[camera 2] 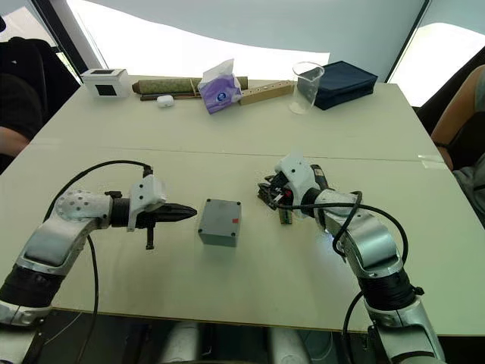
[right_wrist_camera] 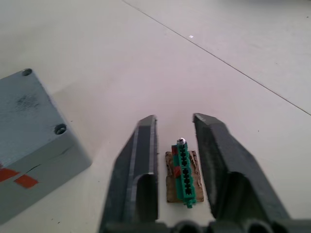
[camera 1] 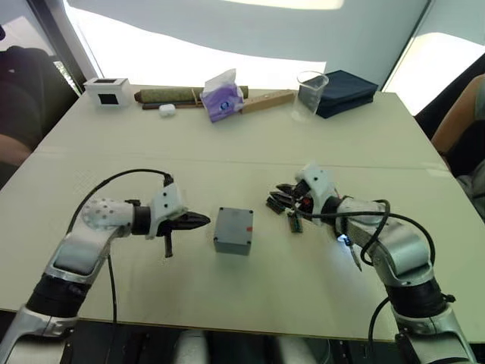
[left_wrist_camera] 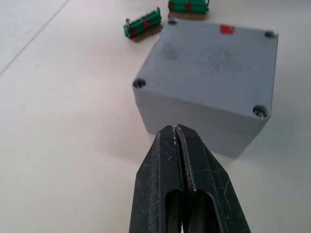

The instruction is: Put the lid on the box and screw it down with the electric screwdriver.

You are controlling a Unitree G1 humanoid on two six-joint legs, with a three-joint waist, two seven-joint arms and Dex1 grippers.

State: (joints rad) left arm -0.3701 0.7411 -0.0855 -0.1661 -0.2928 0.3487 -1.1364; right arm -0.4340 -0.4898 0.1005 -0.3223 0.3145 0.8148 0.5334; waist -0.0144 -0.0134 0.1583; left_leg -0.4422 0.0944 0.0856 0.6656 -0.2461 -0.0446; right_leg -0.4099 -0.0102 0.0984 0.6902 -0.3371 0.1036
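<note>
The grey box (camera 1: 231,241) stands mid-table with the lid (camera 1: 234,221) lying flat on top, red mark up. Its corner holes show on the lid (left_wrist_camera: 214,58) in the left wrist view. My left gripper (camera 1: 201,221) is shut on nothing, its tip pointing at the box wall (left_wrist_camera: 204,124) a short way off. My right gripper (right_wrist_camera: 175,121) is open, its fingers either side of a small green connector block (right_wrist_camera: 183,172) on the table, to the right of the box. The electric screwdriver (camera 1: 347,246) lies mostly hidden under my right forearm; its lit tip shows.
One more green connector block lies by my right gripper. Along the far edge stand a white box with a black window (camera 1: 107,91), a rolled mat (camera 1: 170,95), a purple tissue pack (camera 1: 222,96), a clear cup (camera 1: 311,95) and a dark pouch (camera 1: 345,92). People sit at both sides.
</note>
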